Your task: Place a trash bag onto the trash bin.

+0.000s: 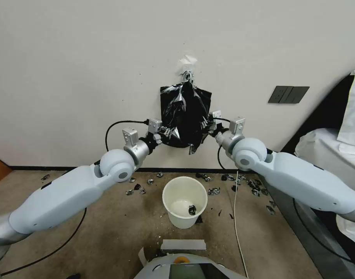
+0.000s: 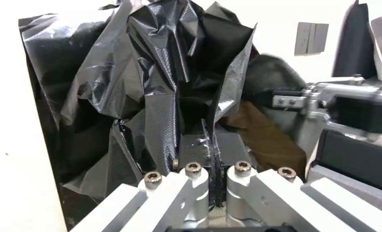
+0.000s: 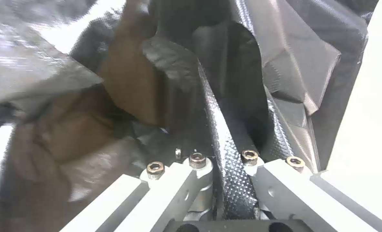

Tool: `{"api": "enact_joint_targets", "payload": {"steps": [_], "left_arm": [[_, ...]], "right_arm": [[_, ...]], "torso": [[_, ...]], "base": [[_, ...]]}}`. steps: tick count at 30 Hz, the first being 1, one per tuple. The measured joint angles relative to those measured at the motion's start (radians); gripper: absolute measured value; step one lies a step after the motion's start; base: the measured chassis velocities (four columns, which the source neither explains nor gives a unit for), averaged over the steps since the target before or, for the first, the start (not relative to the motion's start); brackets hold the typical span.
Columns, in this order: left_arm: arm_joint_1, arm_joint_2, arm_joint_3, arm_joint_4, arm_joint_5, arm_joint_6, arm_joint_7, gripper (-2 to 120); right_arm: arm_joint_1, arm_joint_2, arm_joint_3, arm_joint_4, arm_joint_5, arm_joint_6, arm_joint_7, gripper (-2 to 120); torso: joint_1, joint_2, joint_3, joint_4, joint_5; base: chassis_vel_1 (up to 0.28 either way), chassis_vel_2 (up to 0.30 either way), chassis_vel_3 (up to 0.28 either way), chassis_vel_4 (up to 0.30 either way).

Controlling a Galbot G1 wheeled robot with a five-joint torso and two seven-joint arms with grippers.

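Observation:
A wrinkled, glossy black trash bag (image 1: pixel 185 116) hangs against the wall below a silver clip (image 1: pixel 187 75). My left gripper (image 1: pixel 167 133) is at its lower left edge and my right gripper (image 1: pixel 205 128) at its lower right edge. In the left wrist view the left gripper (image 2: pixel 211 141) is shut on a fold of the trash bag (image 2: pixel 156 74), and the right gripper's body shows beyond it. In the right wrist view the right gripper (image 3: pixel 223 151) is shut on a strip of the trash bag (image 3: pixel 225 106). The cream trash bin (image 1: pixel 184 201) stands on the floor below, holding a small dark scrap.
Several small dark and silvery scraps (image 1: pixel 239 182) litter the floor along the wall. A white cable (image 1: pixel 236 217) runs down the floor right of the bin. A grey wall plate (image 1: pixel 288 94) and white-covered furniture (image 1: pixel 332 151) are at the right. White tape (image 1: pixel 183 244) lies near my base.

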Motion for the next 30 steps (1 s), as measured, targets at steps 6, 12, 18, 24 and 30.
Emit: {"api": "enact_joint_targets", "payload": {"steps": [6,12,18,24,30], "left_arm": [[0.012,-0.001,-0.013,0.0,-0.002,-0.012,0.001,0],[0.057,0.015,-0.056,0.0,-0.008,-0.045,0.045,0],[0.108,0.021,-0.107,-0.002,-0.011,-0.071,0.095,0],[0.181,0.027,-0.167,-0.005,-0.008,-0.092,0.147,0],[0.263,0.026,-0.237,-0.012,-0.007,-0.125,0.196,0]], "right_arm": [[-0.065,0.013,0.097,0.019,0.037,0.029,-0.039,0],[-0.16,0.039,0.228,0.04,0.074,0.061,-0.081,0],[-0.252,0.063,0.327,0.062,0.093,0.086,-0.116,0],[-0.35,0.07,0.411,0.084,0.096,0.123,-0.164,0],[-0.413,0.081,0.449,0.1,0.088,0.163,-0.19,0]], "torso": [[0.0,0.0,0.0,0.0001,0.0],[0.0,0.0,0.0,0.0002,-0.0002],[0.0,0.0,0.0,0.0001,-0.0002],[0.0,0.0,0.0,-0.0002,0.0],[0.0,0.0,0.0,0.0,0.0]], "base": [[0.0,0.0,0.0,0.0],[0.0,0.0,0.0,0.0],[0.0,0.0,0.0,0.0],[0.0,0.0,0.0,0.0],[0.0,0.0,0.0,0.0]]}}
